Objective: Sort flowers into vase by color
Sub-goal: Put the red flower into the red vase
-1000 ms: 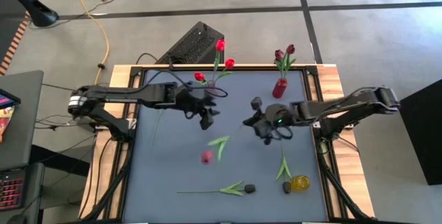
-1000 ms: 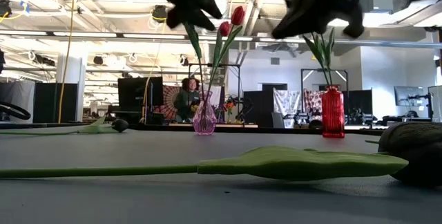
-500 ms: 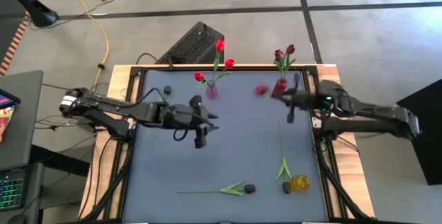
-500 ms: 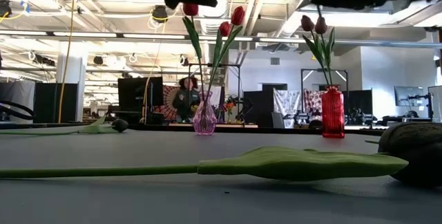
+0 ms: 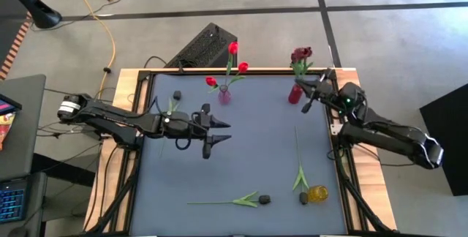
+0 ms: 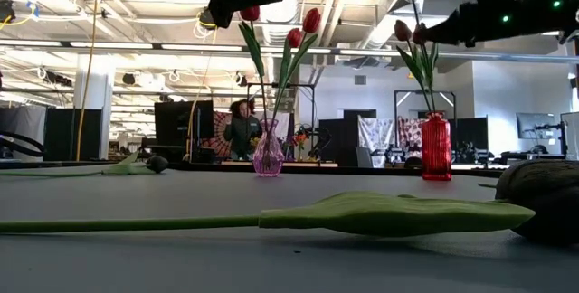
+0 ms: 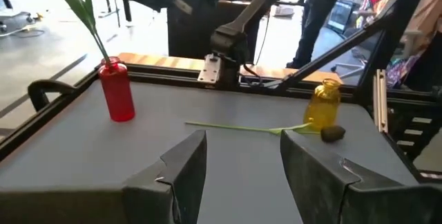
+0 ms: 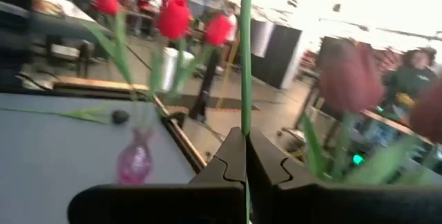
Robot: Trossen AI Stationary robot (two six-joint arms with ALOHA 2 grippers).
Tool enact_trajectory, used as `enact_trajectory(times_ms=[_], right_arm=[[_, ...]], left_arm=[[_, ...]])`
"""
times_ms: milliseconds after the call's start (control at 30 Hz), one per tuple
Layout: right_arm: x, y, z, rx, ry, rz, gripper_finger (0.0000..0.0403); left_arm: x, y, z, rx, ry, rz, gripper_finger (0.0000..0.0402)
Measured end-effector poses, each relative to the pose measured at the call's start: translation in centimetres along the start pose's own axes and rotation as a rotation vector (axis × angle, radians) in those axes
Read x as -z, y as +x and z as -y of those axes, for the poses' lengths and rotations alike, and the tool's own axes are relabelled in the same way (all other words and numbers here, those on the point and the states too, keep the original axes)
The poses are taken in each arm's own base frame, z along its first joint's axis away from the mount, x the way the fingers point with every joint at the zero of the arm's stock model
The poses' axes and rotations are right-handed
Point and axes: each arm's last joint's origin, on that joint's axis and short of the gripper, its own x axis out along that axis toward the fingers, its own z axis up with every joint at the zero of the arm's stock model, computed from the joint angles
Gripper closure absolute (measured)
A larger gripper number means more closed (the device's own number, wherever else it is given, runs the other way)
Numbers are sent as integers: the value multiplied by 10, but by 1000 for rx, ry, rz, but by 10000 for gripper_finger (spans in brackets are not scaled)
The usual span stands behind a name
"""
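My right gripper (image 5: 307, 99) (image 6: 432, 33) hovers beside the red vase (image 5: 295, 93) at the table's far right and is shut on a tulip's thin green stem (image 8: 245, 44). That tulip's head is above the wrist picture. Maroon tulips (image 5: 300, 53) stand in the red vase. Three red tulips (image 5: 232, 48) stand in the pink vase (image 5: 224, 95). My left gripper (image 5: 212, 133) (image 7: 242, 162) is open and empty above the table's middle. Two black-headed tulips (image 5: 234, 202) (image 5: 298, 156) lie flat on the near half. A third (image 5: 170, 107) lies under the left arm. My right gripper pinches the green stem (image 8: 245, 117) between its two shut fingers (image 8: 228, 162). The fingers lie level and across the stem. The stem stands upright, rising straight above the fingers, lifted clear of the table. Its lower end is below the wrist picture.
A yellow vase (image 5: 317, 193) (image 7: 326, 103) stands near the table's near right corner, with a black tulip head (image 5: 303, 198) beside it. A raised black frame (image 5: 146, 105) edges the grey table. People show in the room beyond the far edge (image 6: 242, 130).
My right gripper has swung from the table's middle toward the far right edge, up to the red vase, carrying the tulip. The tulip hung slanted near the table's middle and is now upright beside the vase. My left arm has shifted slightly toward the near edge.
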Motion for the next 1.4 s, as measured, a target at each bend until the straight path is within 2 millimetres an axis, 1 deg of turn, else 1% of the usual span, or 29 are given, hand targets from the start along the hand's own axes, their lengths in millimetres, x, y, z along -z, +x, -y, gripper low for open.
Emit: enact_trajectory(times_ms=[133, 200, 333, 533, 767, 1033, 1267, 1400], right_arm=[[8, -1, 10, 32, 9, -19, 381], [16, -2, 13, 38, 29, -1, 381], [34, -8, 16, 101, 65, 47, 381], [50, -13, 16, 143, 84, 42, 381], [57, -14, 14, 144, 104, 42, 381], [64, -7, 14, 141, 123, 2, 381], [66, -3, 15, 142, 103, 5, 381], [70, -1, 15, 139, 101, -21, 381]], left_arm=[[-1, 0, 2, 30, -1, 7, 229], [-1, 0, 3, 41, 5, 14, 229], [-1, -1, 6, 51, 23, 16, 229], [-1, -1, 7, 53, 20, 15, 229], [-1, -1, 7, 51, 20, 15, 229], [-1, -1, 8, 54, 19, 14, 229], [0, -1, 9, 63, 19, 10, 229], [0, -1, 11, 66, 20, 10, 229]])
